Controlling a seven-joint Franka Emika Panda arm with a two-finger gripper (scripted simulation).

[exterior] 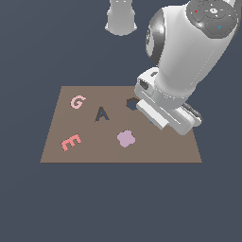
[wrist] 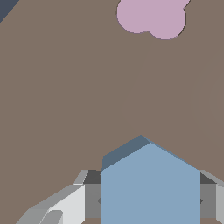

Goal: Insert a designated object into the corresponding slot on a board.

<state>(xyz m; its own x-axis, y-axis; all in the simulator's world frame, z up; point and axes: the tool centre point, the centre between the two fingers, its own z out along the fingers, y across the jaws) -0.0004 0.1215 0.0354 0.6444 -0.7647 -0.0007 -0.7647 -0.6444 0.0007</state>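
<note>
The light blue hexagonal block (wrist: 150, 183) fills the near part of the wrist view. My gripper (wrist: 150, 200) is shut on it, with a grey finger (wrist: 92, 200) against each of two opposite sides. Bare brown board (wrist: 65, 87) lies right behind the block. In the exterior view my wrist and hand (exterior: 165, 111) hang low over the board (exterior: 85, 153) on that view's right, hiding the fingers and nearly all of the block. The slot (exterior: 131, 104), a small dark hexagon-shaped hole, shows just at the hand's left edge, partly covered. The wrist view does not show the slot.
On the board are a pink G (exterior: 78, 101), a dark A-shaped cutout (exterior: 101, 114), a pink E (exterior: 71, 142) and a lilac-pink flower piece (exterior: 126, 138) (wrist: 153, 17). The arm's grey base (exterior: 121, 19) stands beyond the board's far edge.
</note>
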